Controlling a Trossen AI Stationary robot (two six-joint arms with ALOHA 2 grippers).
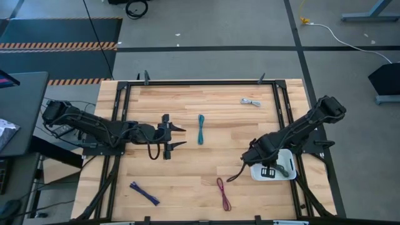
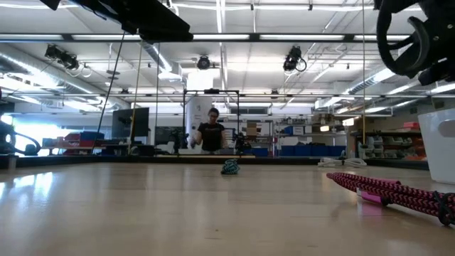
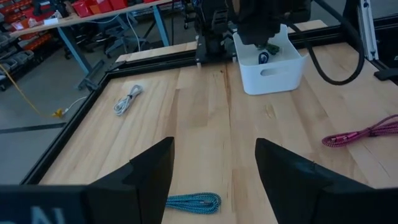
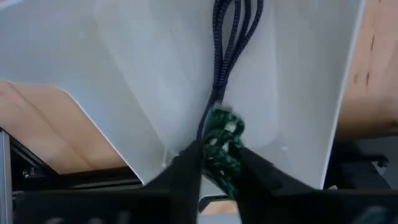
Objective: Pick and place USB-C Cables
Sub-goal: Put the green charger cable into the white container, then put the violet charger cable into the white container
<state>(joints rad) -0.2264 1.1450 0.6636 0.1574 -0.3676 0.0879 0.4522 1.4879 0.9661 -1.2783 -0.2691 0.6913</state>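
Observation:
My right gripper (image 4: 221, 173) hangs over the white bin (image 1: 284, 164) at the table's right near side, shut on a green cable (image 4: 222, 142). A dark blue cable (image 4: 235, 37) lies inside the bin. My left gripper (image 1: 177, 137) is open, left of centre and pointing right at the teal cable (image 1: 201, 129), which lies flat just ahead of its fingers (image 3: 194, 202). The pale grey cable (image 1: 250, 102) lies near the far edge. The maroon cable (image 1: 223, 193) and the purple cable (image 1: 144, 193) lie near the near edge. My right gripper pinches the green cable bundle (image 4: 219, 155) between its two fingers (image 4: 186, 171), coming from above and pointing down into the bin. One bunched end of the bundle sticks out past the fingertips. Whether it touches the bin's inner wall, I cannot tell.
A black frame (image 1: 200, 82) runs around the wooden table. The low view shows the maroon cable (image 2: 398, 192) close by on the right, the teal cable (image 2: 229, 168) farther back, and a person (image 2: 212, 132) standing in the room behind the table.

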